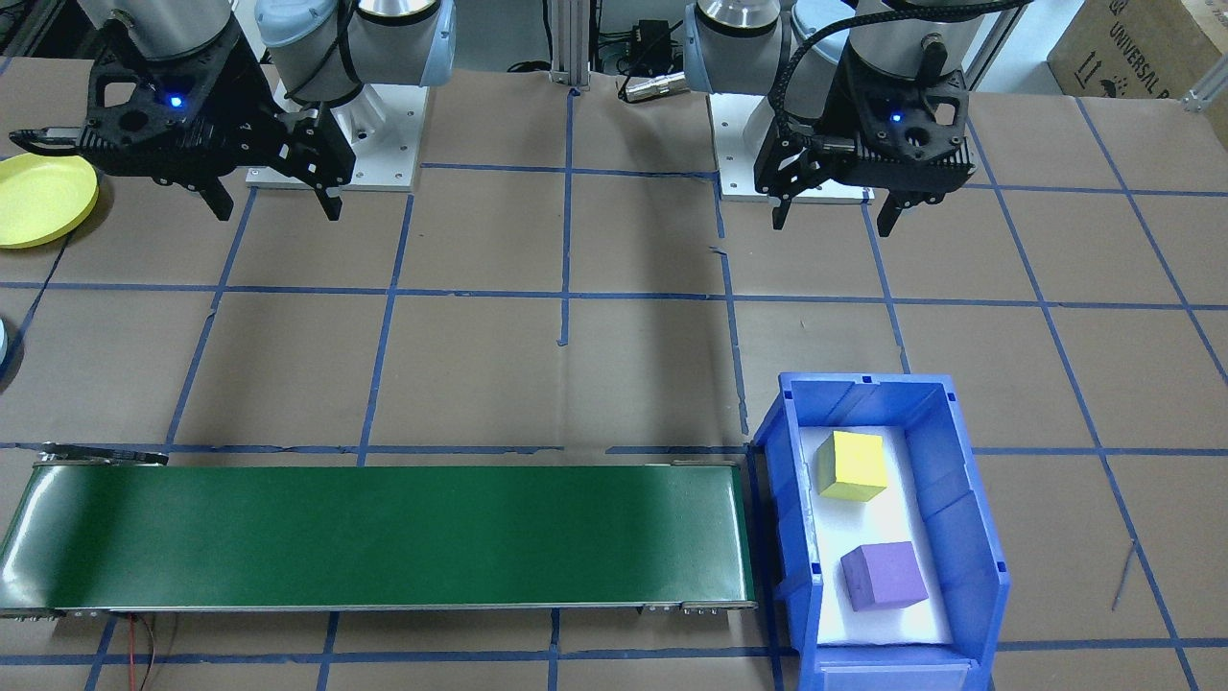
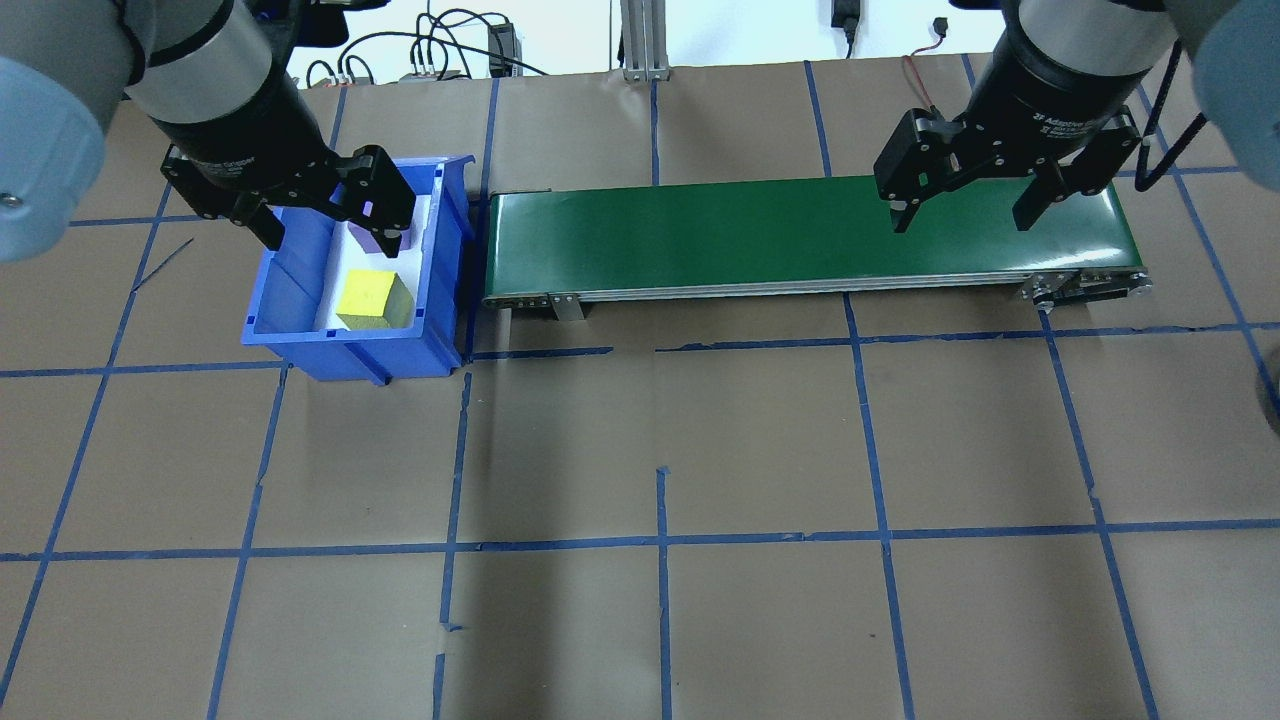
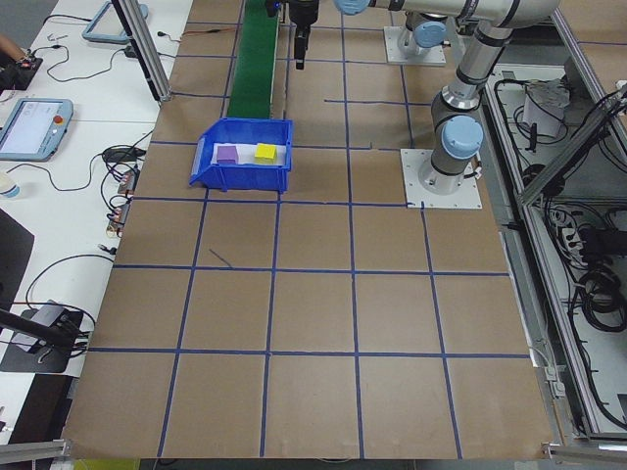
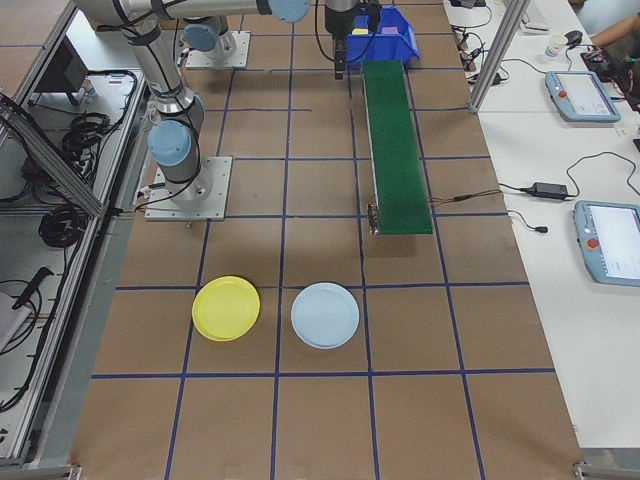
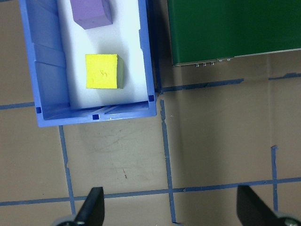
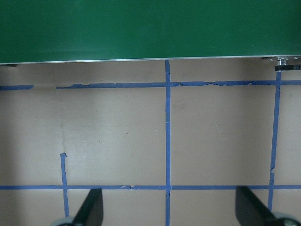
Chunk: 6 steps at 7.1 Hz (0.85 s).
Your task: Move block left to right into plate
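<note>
While both arms hang above the table w/ nothing held, the blue bin (image 1: 959,537) serves as the landmark: it sits touching or just beside one end of the green conveyor belt (image 1: 384,537), on the robot's left side. Inside the bin, on a white liner, lie two blocks: yellow block (image 1: 851,465) at the end nearer the robot, purple block (image 1: 884,575) at the far end, the two apart, both flat on the liner.

Left gripper (image 1: 833,216) hovers above bare table on the robot's side of the bin, fingers spread wide, empty; its wrist cam looks down on the bin's near end and the yellow block.

Right gripper (image 1: 278,203) is well apart from the bin, out toward the belt's opposite end, on the robot's side of the belt; fingers spread, empty.

Yellow plate (image 4: 226,307) and pale blue plate (image 4: 325,315) lie side by side beyond the belt's far end from the bin, close to each other but not touching.
</note>
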Motion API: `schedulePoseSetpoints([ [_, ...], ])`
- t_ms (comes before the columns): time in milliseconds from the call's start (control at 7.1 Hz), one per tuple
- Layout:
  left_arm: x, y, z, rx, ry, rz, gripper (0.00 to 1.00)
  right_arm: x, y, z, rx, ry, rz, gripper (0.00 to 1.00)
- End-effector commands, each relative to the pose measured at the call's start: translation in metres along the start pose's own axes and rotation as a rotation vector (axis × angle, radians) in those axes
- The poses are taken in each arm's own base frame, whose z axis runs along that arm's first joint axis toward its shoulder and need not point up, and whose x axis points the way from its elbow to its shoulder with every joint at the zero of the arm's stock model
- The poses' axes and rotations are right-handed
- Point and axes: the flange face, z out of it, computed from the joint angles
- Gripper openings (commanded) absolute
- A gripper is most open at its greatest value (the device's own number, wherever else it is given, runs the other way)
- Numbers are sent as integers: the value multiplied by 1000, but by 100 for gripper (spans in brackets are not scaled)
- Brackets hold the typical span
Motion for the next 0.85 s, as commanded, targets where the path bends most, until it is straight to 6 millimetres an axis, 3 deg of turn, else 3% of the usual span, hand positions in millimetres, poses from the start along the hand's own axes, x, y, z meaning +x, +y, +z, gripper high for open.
schedulePoseSetpoints([
  [0, -4, 0, 2, -5, 6, -1, 100, 0, 1, 0, 0, 0, 0, 100],
  [704, -7, -1, 1, -3, -1, 3, 100, 0, 1, 1, -3, 0, 0, 100],
])
